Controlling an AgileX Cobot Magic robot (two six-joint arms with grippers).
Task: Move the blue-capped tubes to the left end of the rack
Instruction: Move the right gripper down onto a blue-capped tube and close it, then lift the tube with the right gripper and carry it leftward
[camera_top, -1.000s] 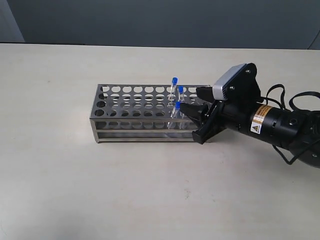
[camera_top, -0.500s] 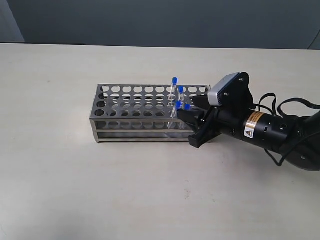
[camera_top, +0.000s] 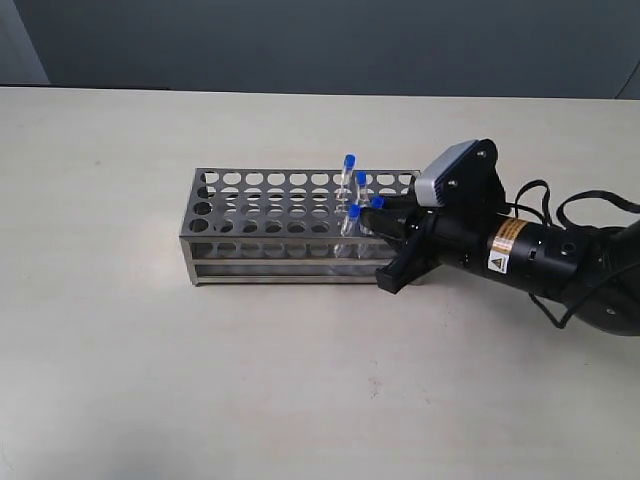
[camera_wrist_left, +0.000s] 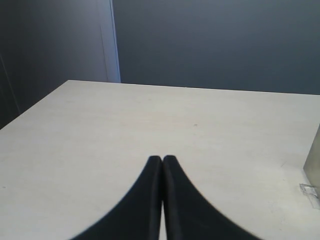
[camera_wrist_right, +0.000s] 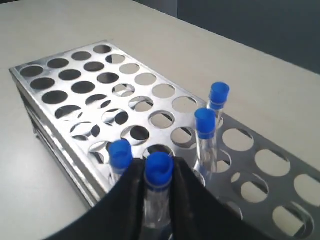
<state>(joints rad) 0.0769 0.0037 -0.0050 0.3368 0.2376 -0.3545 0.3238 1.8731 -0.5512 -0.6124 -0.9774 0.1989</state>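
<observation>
A: Where is the rack (camera_top: 262, 240) seen?

B: It is seen at the middle of the exterior frame, set on the pale counter (camera_top: 150, 380), with its long side running left to right.

A: And where are the blue-capped tubes (camera_top: 349, 162) found?

B: All four are gathered at the right end of the rack, and the holes toward the left end are seen bare. Three are stood in holes there. The fourth tube (camera_wrist_right: 159, 172) is at the same end, nearest the arm.

A: How is the right arm (camera_top: 530, 255) posed?

B: It is brought in from the right edge of the exterior frame, laid low and nearly level over the counter. It is pointed left at the rack's right end, with the grey camera housing carried on top.

A: What is shown of the right claw (camera_top: 378, 212)?

B: In the right wrist view its two black fingers are closed in on the fourth tube just below the blue cap, one on each side. The tube is pinched, and its lower part is still down in its hole in the rack.

A: And the left claw (camera_wrist_left: 162, 161)?

B: Its fingers are pressed together with nothing between them, and it is held above bare counter.
</observation>
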